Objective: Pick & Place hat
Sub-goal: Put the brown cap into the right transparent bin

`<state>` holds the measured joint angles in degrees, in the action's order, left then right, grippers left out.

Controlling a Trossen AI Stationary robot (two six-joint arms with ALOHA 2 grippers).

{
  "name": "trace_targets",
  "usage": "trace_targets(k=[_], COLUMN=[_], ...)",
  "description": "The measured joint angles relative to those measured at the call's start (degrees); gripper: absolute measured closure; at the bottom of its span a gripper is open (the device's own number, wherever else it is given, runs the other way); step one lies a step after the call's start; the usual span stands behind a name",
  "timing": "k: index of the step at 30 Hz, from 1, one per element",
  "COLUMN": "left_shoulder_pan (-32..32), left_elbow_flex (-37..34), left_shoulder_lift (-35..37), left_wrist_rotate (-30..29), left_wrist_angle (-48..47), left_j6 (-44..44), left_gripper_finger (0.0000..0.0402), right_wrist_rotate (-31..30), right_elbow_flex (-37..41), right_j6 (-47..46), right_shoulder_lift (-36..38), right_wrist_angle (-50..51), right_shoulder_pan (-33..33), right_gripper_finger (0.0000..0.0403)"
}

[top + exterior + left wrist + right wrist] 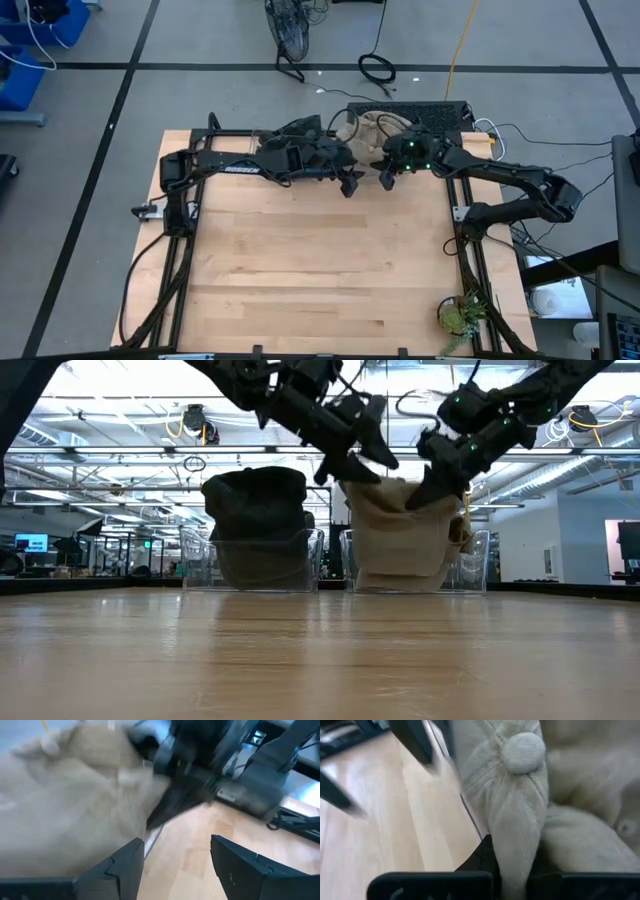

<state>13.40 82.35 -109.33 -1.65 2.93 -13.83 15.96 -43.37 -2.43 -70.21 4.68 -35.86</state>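
Right pincer (512, 870) clenched on a fold of the tan hat (520, 805), at the far edge of the tabletop (300, 270).
It looks soft, light corduroy, limp and sagging over the clear bin (478, 565) — pinch bunched cloth below the crown button (522, 752). Left pincer (175, 865) hangs released just beside it.

Beige corduroy hat (517, 795), top button facing the right wrist camera, crown pinched into folds; sags over a clear bin (478, 565), centre-right in low view, upper centre in high view.
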Motion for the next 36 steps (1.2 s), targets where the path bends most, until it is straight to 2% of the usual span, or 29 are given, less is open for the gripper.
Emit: trace_targets(k=[3,9,13,16,22,32,36], left_shoulder_pan=[-0.1,-0.36,-0.61,-0.67,-0.63,0.17,0.72], left_elbow_flex=[0.0,0.0,0.0,-0.02,0.04,-0.05,-0.01], left_shoulder_lift=[1.34,1.72,1.94,2.23,3.55,7.72,9.89], left_wrist_rotate=[-1.57,-1.9,-1.88,-1.89,-1.88,-1.95,-1.93], left_wrist_angle=[-0.48,-2.2,-3.68,-4.94,-5.38,-8.27,-9.1], left_j6=[1.34,1.29,1.58,1.69,3.02,7.82,8.23], left_gripper_finger=[0.0174,0.0174,0.0174,0.0174,0.0174,0.0174,0.0174], right_wrist_rotate=[-2.47,-2.61,-2.84,-5.61,-5.8,-11.63,-12.81], right_elbow_flex=[0.49,0.58,0.59,0.59,0.58,0.58,0.58], right_j6=[-1.29,-2.94,-4.4,-6.34,-6.57,-9.15,-9.16], right_shoulder_lift=[-2.19,-6.28,-5.47,-3.17,1.25,4.13,7.79], right_wrist_angle=[0.07,-0.61,-2.41,-3.44,-3.67,-5.85,-8.94], right_shoulder_pan=[0.0,0.0,-0.02,-0.02,-0.05,-0.07,-0.2], right_gripper_finger=[0.0403,0.0403,0.0397,0.0381,0.0324,0.0185,0.016])
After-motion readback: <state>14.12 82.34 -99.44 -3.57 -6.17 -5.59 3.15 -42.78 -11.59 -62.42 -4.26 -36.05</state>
